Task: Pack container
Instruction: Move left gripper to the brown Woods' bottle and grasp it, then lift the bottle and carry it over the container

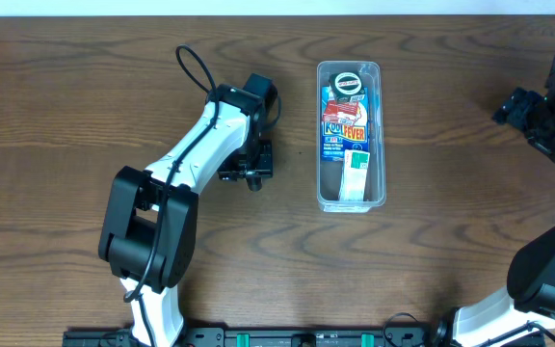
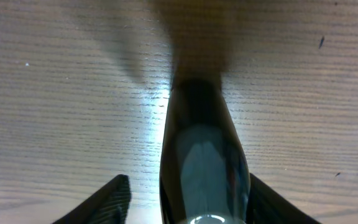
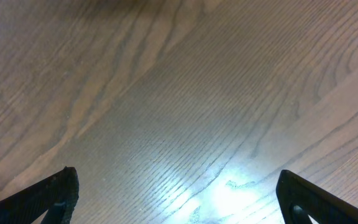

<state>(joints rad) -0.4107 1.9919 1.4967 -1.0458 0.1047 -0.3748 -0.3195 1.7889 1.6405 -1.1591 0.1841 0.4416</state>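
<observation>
Overhead, the container (image 1: 351, 205) lies right of centre on the surface (image 1: 432, 260), with printed packets (image 1: 347, 125) inside. The left wrist view shows a dark glossy object (image 2: 201, 162) between the left gripper's (image 1: 251, 177) fingers; I cannot tell whether they clamp it. The right gripper (image 3: 176, 186) spreads wide over bare wood, its fingers cut off at the frame's edge.

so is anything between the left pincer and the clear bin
nothing visible does: only bare brown wooden table lies between the left pincer and the long clear plastic rectangular container
</observation>
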